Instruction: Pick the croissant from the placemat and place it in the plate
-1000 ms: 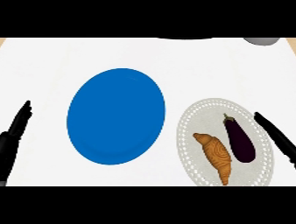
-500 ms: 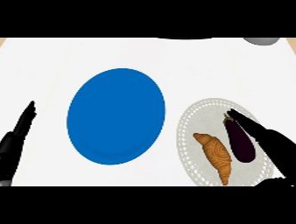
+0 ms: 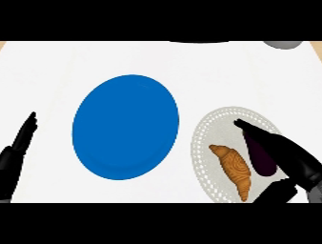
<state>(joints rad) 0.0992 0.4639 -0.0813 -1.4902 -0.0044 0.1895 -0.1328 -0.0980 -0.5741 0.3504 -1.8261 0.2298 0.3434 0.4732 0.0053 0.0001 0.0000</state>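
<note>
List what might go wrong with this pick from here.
1. The eggplant lies right beside the croissant on the white placemat, and the right hand sits over the eggplant, so the fingers may curl round or shove the wrong item.
2. The thumb shows near the croissant's lower tip, so a grab there may tilt it.
3. The blue plate lies across to the left, so the carry crosses open counter.

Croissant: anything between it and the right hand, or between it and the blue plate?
Yes, on the hand side: the eggplant lies beside the croissant on the placemat, directly under the right hand coming in from the right. Between croissant and blue plate only placemat rim and bare counter show.
</note>
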